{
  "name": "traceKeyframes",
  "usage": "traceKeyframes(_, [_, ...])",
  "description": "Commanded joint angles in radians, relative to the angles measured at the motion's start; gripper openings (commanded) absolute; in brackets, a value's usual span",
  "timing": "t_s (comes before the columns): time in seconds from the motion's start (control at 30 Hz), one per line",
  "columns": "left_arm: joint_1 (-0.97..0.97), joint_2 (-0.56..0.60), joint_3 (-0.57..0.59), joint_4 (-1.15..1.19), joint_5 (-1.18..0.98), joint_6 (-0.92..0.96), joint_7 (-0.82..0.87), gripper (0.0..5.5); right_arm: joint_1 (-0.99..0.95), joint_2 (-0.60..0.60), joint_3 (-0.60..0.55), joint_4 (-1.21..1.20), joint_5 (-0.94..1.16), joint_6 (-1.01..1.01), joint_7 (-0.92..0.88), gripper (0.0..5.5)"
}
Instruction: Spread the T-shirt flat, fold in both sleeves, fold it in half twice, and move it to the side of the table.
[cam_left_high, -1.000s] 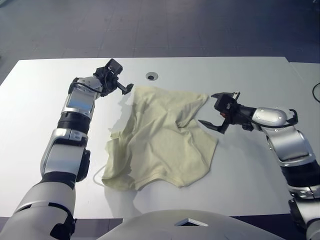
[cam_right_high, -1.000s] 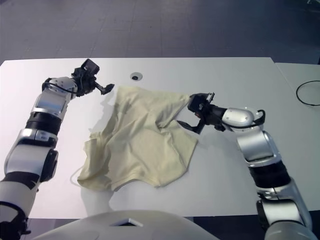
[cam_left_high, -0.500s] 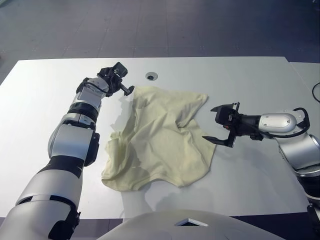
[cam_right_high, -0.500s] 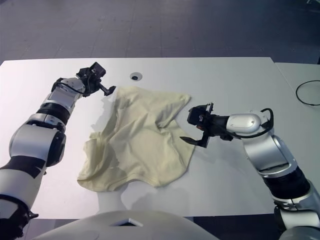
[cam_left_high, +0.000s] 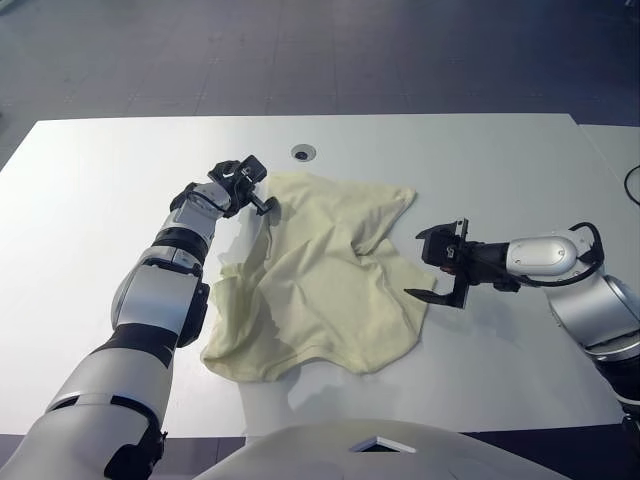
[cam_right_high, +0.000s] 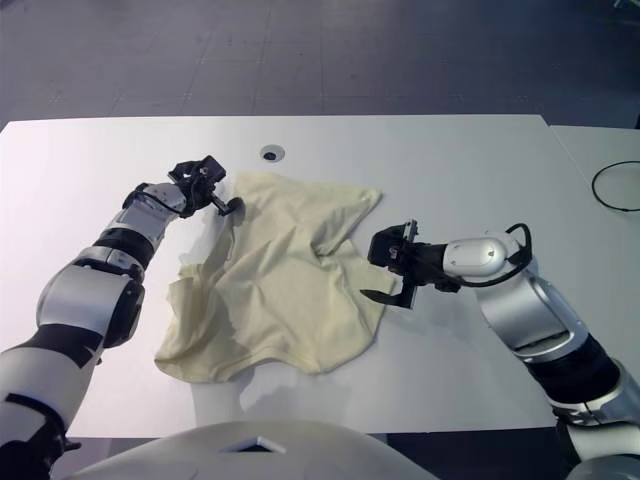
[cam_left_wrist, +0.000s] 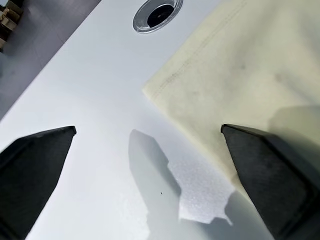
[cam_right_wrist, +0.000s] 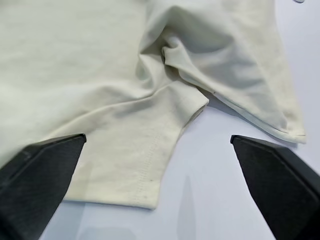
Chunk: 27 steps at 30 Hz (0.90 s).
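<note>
Head views: Jaws of both grippers stand wide apart and hold nothing. The left gripper (cam_left_high: 262, 192) sits at the far left corner of the T-shirt (cam_left_high: 330, 280); contact with the cloth cannot be determined. The right gripper (cam_left_high: 415, 264) is low at the garment's right edge, its jaws one above the other. The T-shirt lies crumpled and unfolded in the middle of the white table (cam_left_high: 480, 160). A round cable hole (cam_left_high: 303, 152) lies just beyond its far edge.

Left wrist view: Jaws spread fully. Between them is bare table surface, and a hemmed corner of the shirt reaches in from one side. The cable hole is beyond.

Right wrist view: Jaws spread fully. A stitched sleeve end lies between them, with wrinkled cloth behind it.
</note>
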Motion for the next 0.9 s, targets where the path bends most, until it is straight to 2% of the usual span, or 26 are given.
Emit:
traceKeyframes(0.03, [0.079, 0.010, -0.046, 0.025, 0.058, 0.031, -0.016, 5.40, 0.035, 0.005, 0.042, 0.043, -0.049, -0.043, -0.030, 5.38])
traceKeyframes(0.17, [0.102, 0.021, -0.063, 0.021, 0.072, 0.033, -0.014, 5.40, 0.078, -0.034, 0.075, 0.091, -0.117, -0.118, -0.042, 5.38])
traceKeyframes(0.37, [0.105, 0.041, -0.056, 0.021, 0.061, 0.044, 0.006, 5.40, 0.140, -0.101, 0.043, 0.076, -0.127, -0.143, -0.004, 5.38])
traceKeyframes(0.57, [0.115, 0.047, -0.046, 0.017, 0.051, 0.046, 0.012, 5.40, 0.217, -0.226, -0.001, -0.016, -0.086, -0.157, 0.110, 5.38])
traceKeyframes(0.9, [0.126, 0.046, -0.028, 0.011, 0.039, 0.049, 0.016, 5.40, 0.160, -0.174, -0.013, 0.027, -0.107, -0.141, 0.083, 5.38])
